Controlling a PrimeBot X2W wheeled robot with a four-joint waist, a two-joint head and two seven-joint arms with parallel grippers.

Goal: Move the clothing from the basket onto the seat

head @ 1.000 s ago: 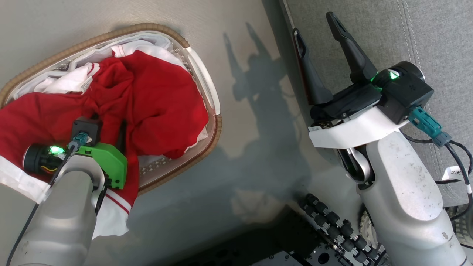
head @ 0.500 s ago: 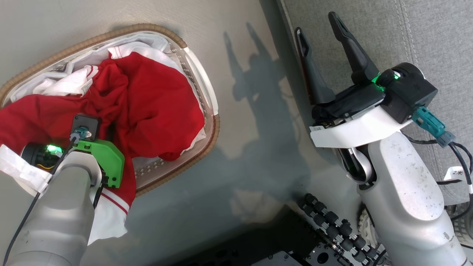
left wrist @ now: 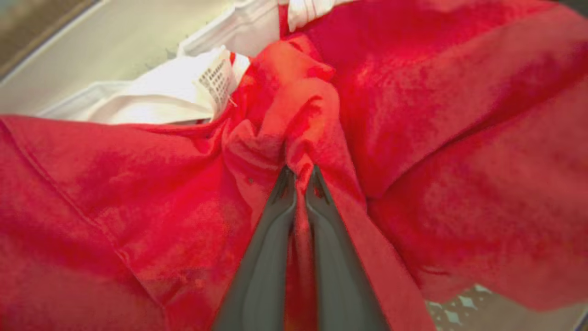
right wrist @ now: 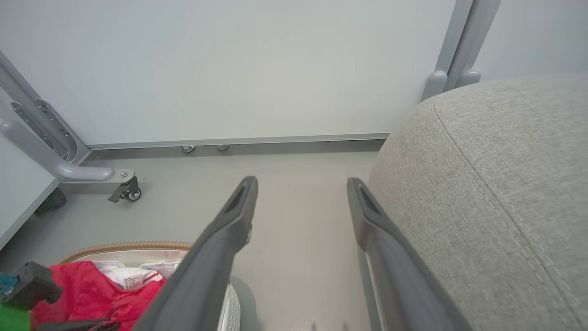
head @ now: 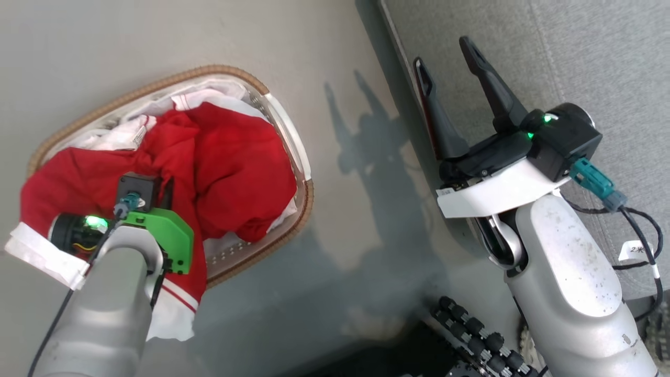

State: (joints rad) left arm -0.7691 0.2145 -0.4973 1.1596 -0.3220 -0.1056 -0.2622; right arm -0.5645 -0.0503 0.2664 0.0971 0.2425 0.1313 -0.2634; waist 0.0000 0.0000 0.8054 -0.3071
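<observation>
The clothing (head: 235,167) lies in the basket (head: 309,193), spilling over its near-left rim; the seat (head: 602,63) stands right of the basket, a strip of floor (head: 356,220) between them.

Left fingers (left wrist: 271,239) pinched together, right fingers (right wrist: 223,239) spread wide apart

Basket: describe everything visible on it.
The basket is oval, made of white perforated plastic with a brown woven rim, and stands upright on the grey floor. Red-and-white clothing is heaped inside and spills over its near edge. The left gripper is shut on a red fold of it.
</observation>
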